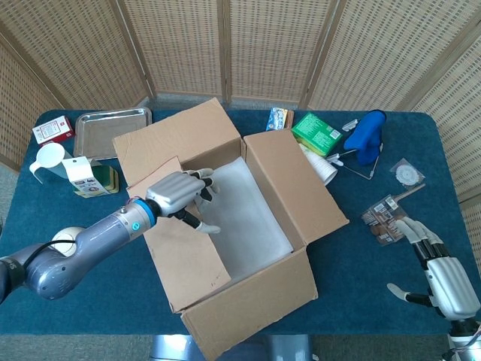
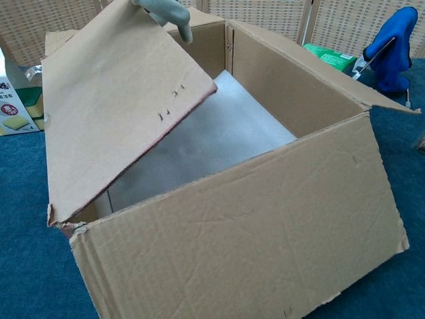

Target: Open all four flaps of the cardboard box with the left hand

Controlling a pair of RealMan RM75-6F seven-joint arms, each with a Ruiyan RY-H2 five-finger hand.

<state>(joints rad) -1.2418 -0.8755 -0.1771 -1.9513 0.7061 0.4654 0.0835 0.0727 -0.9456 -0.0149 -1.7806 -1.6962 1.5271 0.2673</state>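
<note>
Lifting the left flap (image 1: 180, 252) of the cardboard box (image 1: 248, 301) mid-desk, left hand (image 1: 174, 197) hooks its inner edge, fingers (image 2: 174, 14) curled over it. Risk: edge slips off, flap drops shut. Right hand (image 1: 443, 274) idle, fingers spread.

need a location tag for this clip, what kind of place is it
Probably a staged indoor test or demo space, not a lived-in room: a table covered in blue cloth, folding woven screens closing it off behind, and unrelated household items set out around a cardboard box, such as a metal tray.
</note>
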